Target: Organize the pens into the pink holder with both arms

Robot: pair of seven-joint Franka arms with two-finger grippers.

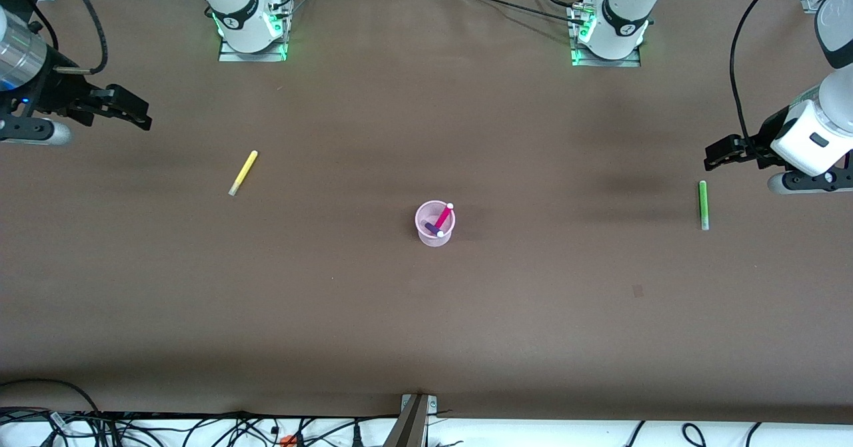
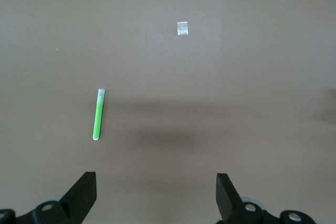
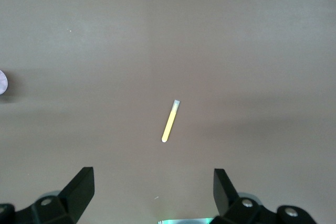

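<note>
Nearest the front camera, a small pale patch [image 1: 638,291] sits flat on the brown table [image 1: 426,340], toward the left arm's end; it also shows in the left wrist view [image 2: 182,28]. Farther back, mid-table, stands the pink holder [image 1: 434,224], upright, with the magenta-pink pen [image 1: 444,216] and the purple pen [image 1: 433,228] leaning inside it, crossed, pale tips poking over the rim. A sliver of the holder's rim shows at the edge of the right wrist view [image 3: 2,83].

About level with the holder, toward the left arm's end, the green pen [image 1: 702,204] lies flat on the table, pale end toward the front camera, well apart from the holder. Left wrist view shows it too [image 2: 98,114], lying alone on bare table.

Slightly farther back, toward the right arm's end, the yellow pen [image 1: 243,172] lies flat and slanted, pale end nearer the front camera, also well apart from the holder. Right wrist view has it [image 3: 170,121].

Left gripper [image 1: 716,156] hangs over the table just beside the green pen, fingers [image 2: 84,192] spread apart, holding nothing. Right gripper [image 1: 136,115] hangs over the table at the right arm's end, well apart from the yellow pen, fingers [image 3: 81,188] spread apart, empty.
</note>
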